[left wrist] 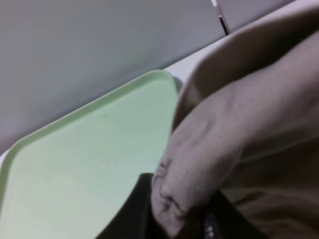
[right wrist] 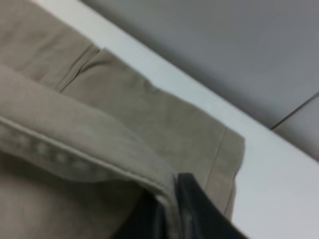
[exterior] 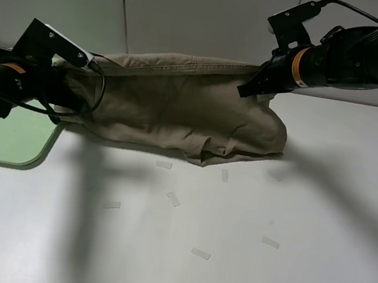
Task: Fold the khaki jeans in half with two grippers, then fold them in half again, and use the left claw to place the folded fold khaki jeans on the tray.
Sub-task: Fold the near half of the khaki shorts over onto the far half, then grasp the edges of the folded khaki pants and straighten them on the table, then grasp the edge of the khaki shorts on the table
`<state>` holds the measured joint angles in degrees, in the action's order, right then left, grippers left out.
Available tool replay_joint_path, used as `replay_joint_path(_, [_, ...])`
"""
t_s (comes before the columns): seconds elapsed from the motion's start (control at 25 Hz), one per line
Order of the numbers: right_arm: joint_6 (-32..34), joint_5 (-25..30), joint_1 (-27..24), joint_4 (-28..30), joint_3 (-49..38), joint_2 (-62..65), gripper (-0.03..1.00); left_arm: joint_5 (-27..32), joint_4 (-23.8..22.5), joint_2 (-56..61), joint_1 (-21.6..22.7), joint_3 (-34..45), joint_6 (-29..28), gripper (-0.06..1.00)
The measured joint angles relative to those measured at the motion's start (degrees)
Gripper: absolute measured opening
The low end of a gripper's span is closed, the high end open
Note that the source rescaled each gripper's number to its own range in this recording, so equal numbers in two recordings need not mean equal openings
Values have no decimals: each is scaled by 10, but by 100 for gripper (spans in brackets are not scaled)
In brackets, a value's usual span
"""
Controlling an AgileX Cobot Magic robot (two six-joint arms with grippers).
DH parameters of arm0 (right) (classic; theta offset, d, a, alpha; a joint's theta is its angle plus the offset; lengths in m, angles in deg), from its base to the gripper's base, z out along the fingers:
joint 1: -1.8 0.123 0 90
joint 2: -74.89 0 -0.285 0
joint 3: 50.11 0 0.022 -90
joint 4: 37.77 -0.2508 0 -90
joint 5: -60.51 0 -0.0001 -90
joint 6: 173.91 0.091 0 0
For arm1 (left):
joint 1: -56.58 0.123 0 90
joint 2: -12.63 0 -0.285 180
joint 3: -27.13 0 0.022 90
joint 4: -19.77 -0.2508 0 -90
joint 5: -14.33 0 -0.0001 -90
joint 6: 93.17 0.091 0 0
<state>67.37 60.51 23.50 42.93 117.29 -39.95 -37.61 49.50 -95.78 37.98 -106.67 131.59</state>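
Nothing legible is showing on the khaki jeans (exterior: 179,111). The pale strips (exterior: 201,253) scattered on the desk (exterior: 270,218) in the lower centre of the high view are too small for us to read.

We are seeing the jeans as a plain tan cloth, folded into a long band lying across the upper centre of the high view. A stitched seam is running along the upper edge, and soft creases are gathering toward the lower right corner of the cloth. Its left end is sitting just at the right edge of the mint-green tray (exterior: 4,142), at the left of that view.

The left end effector (left wrist: 177,219) is clamping down on a bunched wad of the khaki cloth, its dark fingers (left wrist: 144,209) pressing in on both sides.

The right end effector (exterior: 252,87) is meeting the jeans' upper right edge. The stitched hem is lying between its two dark fingers (right wrist: 194,204). They are pinching it.
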Motion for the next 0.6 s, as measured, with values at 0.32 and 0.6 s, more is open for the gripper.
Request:
replay_joint_path(0.32, [1, 16, -2, -14, 53, -1, 97, -130, -72, -5, 1, -7, -88, 85])
replay_joint_path(0.6, [2, 55, -2, -21, 55, -1, 100, -123, -47, 0, 1, -15, -118, 95])
